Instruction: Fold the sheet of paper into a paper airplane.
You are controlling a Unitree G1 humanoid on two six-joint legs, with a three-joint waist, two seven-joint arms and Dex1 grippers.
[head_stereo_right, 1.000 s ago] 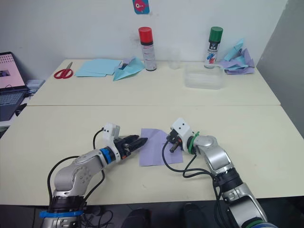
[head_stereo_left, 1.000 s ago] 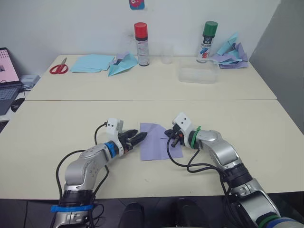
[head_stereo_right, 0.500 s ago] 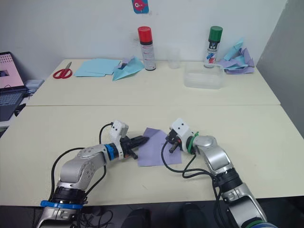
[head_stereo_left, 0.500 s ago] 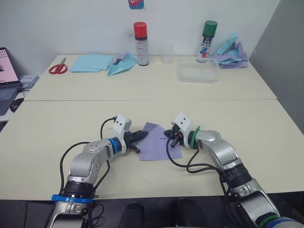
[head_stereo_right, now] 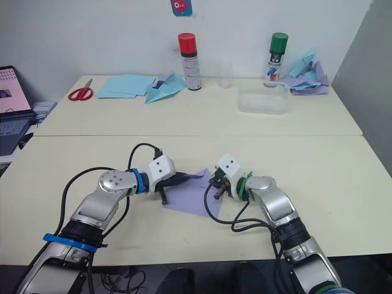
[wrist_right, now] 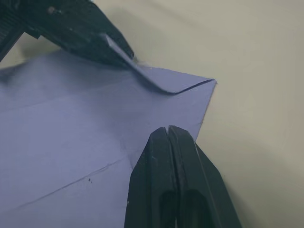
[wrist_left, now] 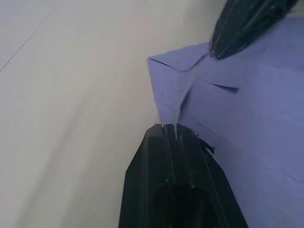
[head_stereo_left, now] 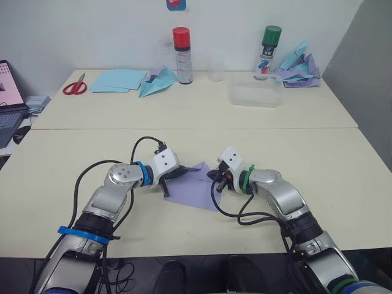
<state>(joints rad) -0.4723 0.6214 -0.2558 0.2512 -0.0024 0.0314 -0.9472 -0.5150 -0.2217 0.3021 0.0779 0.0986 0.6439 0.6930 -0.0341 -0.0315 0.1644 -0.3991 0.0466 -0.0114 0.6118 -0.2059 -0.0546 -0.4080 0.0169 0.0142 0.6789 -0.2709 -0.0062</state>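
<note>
Lavender sheet of paper pinched at corner by closed left gripper, folding flap over; right gripper, fingers together, pins sheet beside it.

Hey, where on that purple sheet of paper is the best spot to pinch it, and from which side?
Probably at an outer edge near a corner of the sheet of paper, coming in low along the table: it lies thin and nearly flat. The left gripper pinches it that way, beside a small curled-up corner flap; the right gripper is shut over it.
</note>
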